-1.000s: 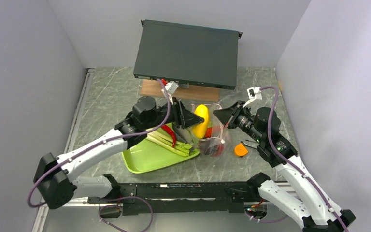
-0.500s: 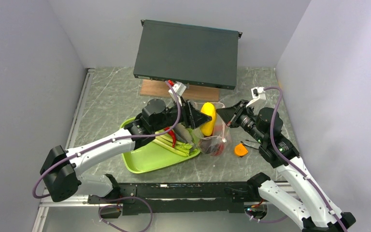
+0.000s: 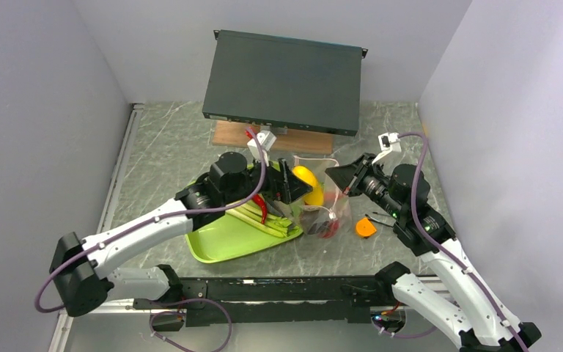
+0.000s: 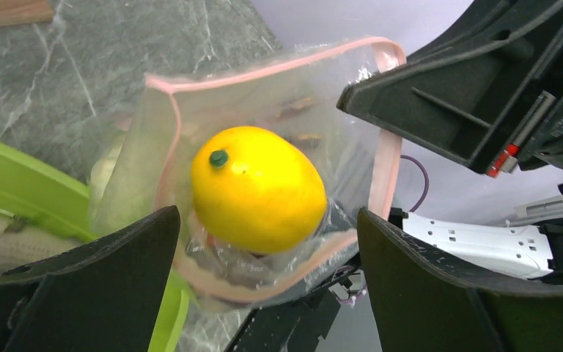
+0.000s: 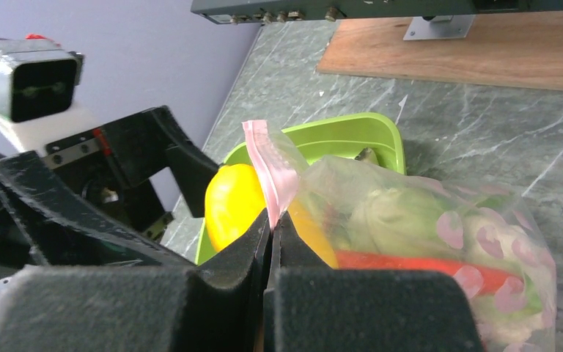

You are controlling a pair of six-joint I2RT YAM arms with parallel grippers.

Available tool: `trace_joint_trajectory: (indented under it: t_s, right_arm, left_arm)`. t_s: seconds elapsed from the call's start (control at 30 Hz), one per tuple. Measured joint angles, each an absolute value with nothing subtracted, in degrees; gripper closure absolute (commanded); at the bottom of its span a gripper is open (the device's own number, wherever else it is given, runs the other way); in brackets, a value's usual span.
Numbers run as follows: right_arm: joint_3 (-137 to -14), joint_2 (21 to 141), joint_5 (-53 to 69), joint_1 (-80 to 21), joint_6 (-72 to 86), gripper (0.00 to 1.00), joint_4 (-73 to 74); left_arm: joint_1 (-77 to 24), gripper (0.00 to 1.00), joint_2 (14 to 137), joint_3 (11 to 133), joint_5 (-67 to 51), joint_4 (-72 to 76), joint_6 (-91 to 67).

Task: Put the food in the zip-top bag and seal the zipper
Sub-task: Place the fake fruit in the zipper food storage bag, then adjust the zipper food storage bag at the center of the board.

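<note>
Fingers on the right arm, the right fingers (image 5: pixel 271 220), are pressed flat together with no gap between them. They pinch the pink zipper (image 5: pixel 265 158) at one corner of the zip-top bag (image 3: pixel 328 213) and hold that corner up, so the mouth stands open and faces the other arm.

Opposite them the left fingers (image 4: pixel 128 257) are spread wide apart with nothing in their grip. The long yellow food (image 4: pixel 258 189) lies between and beyond them, with a gap showing on each side. It sits in the bag's mouth, ringed by the pink strip, with its green stem end turned toward the left wrist camera. Crumpled clear film lies under it.

Through the plastic the right wrist view shows more food lower in the bag: a pale green cabbage (image 5: pixel 388 216), a white cauliflower (image 5: pixel 498 235) and a long red piece (image 5: pixel 410 268) lying under them. From above, the bottom of the bag rests on the desk (image 3: pixel 168 147), just beside the right-hand edge of the lime-green tray (image 3: pixel 220 246).

On that tray lie green stalks (image 3: pixel 264 220) with a red chilli (image 3: pixel 262 207) across them, partly hidden by the left arm. A small orange object (image 3: pixel 366 228) lies on the desk to the right of the bag, near it but apart; what it is cannot be told. At the far side a black rack unit (image 3: pixel 282 81) sits on a wooden board (image 3: pixel 227 136).
</note>
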State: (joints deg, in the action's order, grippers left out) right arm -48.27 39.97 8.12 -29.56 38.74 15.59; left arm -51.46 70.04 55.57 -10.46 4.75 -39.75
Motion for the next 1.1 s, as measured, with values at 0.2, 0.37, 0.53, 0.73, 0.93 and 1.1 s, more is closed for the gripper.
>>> trace_joint_trajectory:
  t_s: [0.2,0.37,0.53,0.73,0.93,1.1]
  right_arm:
    - [-48.47,39.31,7.88,-29.56,38.48,1.0,16.71]
    - [-48.49,39.29,7.9,-29.56,38.5,1.0,16.73]
    - [-48.49,39.29,7.94,-29.56,38.5,1.0,16.73]
    - [-48.49,39.27,7.92,-29.56,38.52,1.0,16.73]
    - [-48.49,38.94,7.92,-29.56,38.5,1.0,16.78]
    - [-48.49,38.89,7.94,-29.56,38.5,1.0,16.78]
  left_arm:
    - [-51.46,0.17,63.75,57.3,-7.27,-5.39,-39.57]
    - [-51.46,0.43,59.33,57.3,-3.07,-10.92,-40.05]
    - [-51.46,0.74,59.31,56.03,-2.28,-11.44,-41.08]
    - [-51.46,0.6,64.07,55.07,-3.9,-11.14,-42.92]
    - [-51.46,0.59,65.54,52.66,-6.33,-9.28,-44.23]
    - [-51.46,0.57,67.7,52.69,-8.91,-5.76,-44.84]
